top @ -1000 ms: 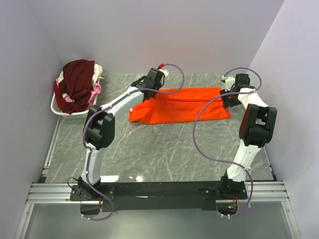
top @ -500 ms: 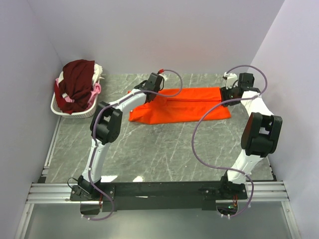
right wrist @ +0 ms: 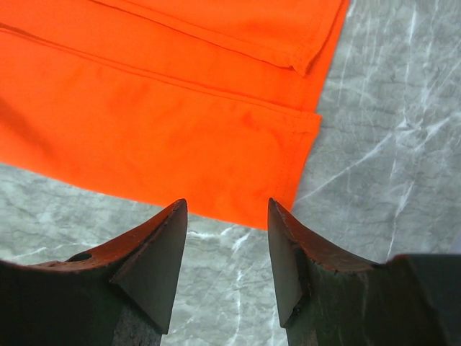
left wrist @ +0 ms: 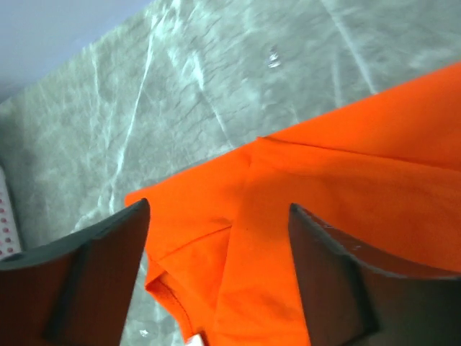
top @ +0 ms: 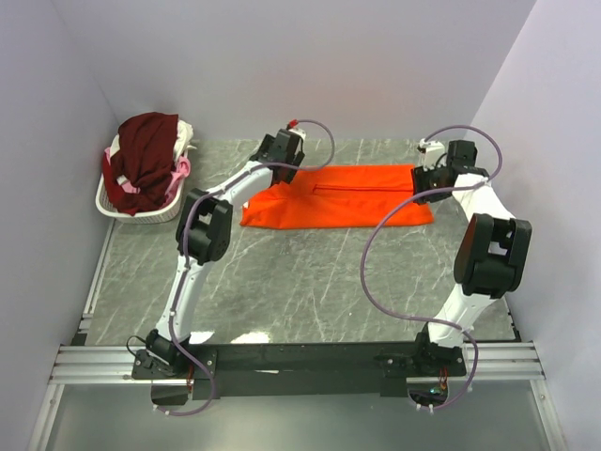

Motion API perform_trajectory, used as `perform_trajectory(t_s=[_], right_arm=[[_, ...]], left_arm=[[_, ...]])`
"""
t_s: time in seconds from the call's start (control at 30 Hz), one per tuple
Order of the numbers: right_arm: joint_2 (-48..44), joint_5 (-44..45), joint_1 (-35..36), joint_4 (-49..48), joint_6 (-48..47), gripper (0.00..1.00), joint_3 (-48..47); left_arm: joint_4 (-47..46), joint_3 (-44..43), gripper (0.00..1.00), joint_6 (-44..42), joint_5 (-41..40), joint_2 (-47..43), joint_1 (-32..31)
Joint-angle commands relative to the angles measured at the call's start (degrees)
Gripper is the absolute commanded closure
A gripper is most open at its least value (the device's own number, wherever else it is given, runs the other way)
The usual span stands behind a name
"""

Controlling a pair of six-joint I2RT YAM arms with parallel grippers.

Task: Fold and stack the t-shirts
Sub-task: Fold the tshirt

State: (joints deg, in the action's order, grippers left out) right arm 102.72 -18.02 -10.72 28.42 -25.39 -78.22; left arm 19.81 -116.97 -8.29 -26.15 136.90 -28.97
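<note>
A bright orange t-shirt [top: 357,202], folded into a long strip, lies flat across the back of the table. My left gripper [top: 282,167] hovers over its left end. In the left wrist view the jaws stand wide open above the orange cloth [left wrist: 360,180], where a folded sleeve hem shows, and hold nothing [left wrist: 220,216]. My right gripper [top: 424,178] is at the strip's right end. It is open [right wrist: 227,209] just over the shirt's [right wrist: 144,108] near corner, with bare table between the fingers. A dark maroon t-shirt [top: 146,150] tops a pile with pink [top: 178,174] and white [top: 185,132] cloth.
The white wire basket [top: 131,214] holding the pile stands at the back left, against the left wall. Walls close in the table at the back and on both sides. Grey marble tabletop [top: 310,282] stretches from the shirt to the arm bases.
My left gripper has opened and let go of the orange shirt's left end, which now lies flatter. The right gripper shifted slightly back and stayed open.
</note>
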Motion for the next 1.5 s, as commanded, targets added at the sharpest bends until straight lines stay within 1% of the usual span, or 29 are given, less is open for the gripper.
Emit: perform_trajectory(t_s=[0.0,0.07,0.1,0.13,0.17,0.2,0.23,0.27,0.3,0.33,0.37,0.4,0.43,0.47,0.57,0.67,0.83,1.03,1.17,1.4,1.47], right_arm=[[-5.59,-2.37,1.14,-0.21,-0.19,0.44,1.13],[-6.73,-5.25,1.49,0.66,-0.89,0.44,1.83],[-7.0,-6.57,1.58,1.28,-2.11,0.44,2.01],[-7.35,-7.98,1.58,2.85,-3.08,0.44,2.1],[-7.79,-9.39,1.58,3.91,-4.31,0.44,2.19],[-8.14,-11.66,1.58,5.57,-6.67,0.44,2.28],[-8.23,-12.12,1.41,5.85,-7.04,0.44,2.63],[-8.32,-12.56,1.14,6.03,-7.22,0.44,3.33],[-8.06,-13.61,0.27,6.2,-7.05,0.44,3.51],[-7.88,-14.32,-0.52,6.81,-6.7,0.44,3.6],[-6.93,-15.28,-1.23,7.17,-6.43,0.44,3.51],[-6.48,-16.25,-1.93,7.52,-5.99,0.44,3.33],[-5.61,-17.65,-3.41,7.87,-5.56,0.44,3.07],[-5.25,-18.01,-4.04,7.96,-5.12,0.44,2.81],[-3.32,-19.15,-6.14,8.31,-3.53,0.44,1.49],[-0.59,-19.33,-7.38,9.1,-2.3,0.44,-0.53],[3.8,-19.77,-8.53,10.77,-1.16,0.44,-3.96],[5.04,-20.3,-9.23,10.42,-0.45,0.44,-3.88],[5.3,-20.3,-9.32,10.33,-0.72,0.44,-3.52],[6.0,-20.91,-9.32,10.33,-0.98,0.44,-3.52],[6.09,-21.18,-9.32,10.25,-1.07,0.44,-3.44]], left_arm=[[6.62,-7.03,0.12,8.8,-1.45,-1.72,0.93],[6.73,-5.91,0.1,11.89,-0.4,-7.33,1.2],[5.6,-2.6,0.1,14.07,1.35,-9.96,1.28],[4.98,-0.3,0.11,15.4,2.76,-15.73,1.46],[4.54,2.24,0.11,16.98,4.34,-18.75,2.16],[4.45,7.58,0.14,21.09,8.79,-24.95,2.6],[3.92,10.94,0.14,23.21,11.36,-28.23,3.13],[2.61,14.97,0.16,25.15,14.34,-31.57,4.44],[1.29,23.8,0.17,28.82,19.25,-37.96,5.32],[-2.11,28.5,0.18,30.51,21.99,-40.98,6.02],[-4.06,37.25,0.2,32.01,24.28,-43.8,7.95],[-5.47,40.91,0.21,34.81,25.7,-46.09,9.01],[-8.01,44.25,0.24,35.97,30.67,-49.59,9.89],[-9.08,49.15,0.26,36.94,32.98,-50.67,11.81],[-12.42,54.54,0.32,38.7,38.26,-51.82,13.67],[-13.83,55.44,0.38,39.14,41.78,-48.84,14.38],[-14.98,53.6,0.44,39.49,45.04,-41.3,15.26],[-14.28,49.56,0.47,39.5,44.88,-34.87,15.44],[-12.87,48.06,0.48,38.18,42.42,-33.98,15.44],[-12.08,50.87,0.47,36.42,37.32,-38.9,15.44],[-11.47,50.96,0.47,35.9,36.44,-38.55,15.52]])
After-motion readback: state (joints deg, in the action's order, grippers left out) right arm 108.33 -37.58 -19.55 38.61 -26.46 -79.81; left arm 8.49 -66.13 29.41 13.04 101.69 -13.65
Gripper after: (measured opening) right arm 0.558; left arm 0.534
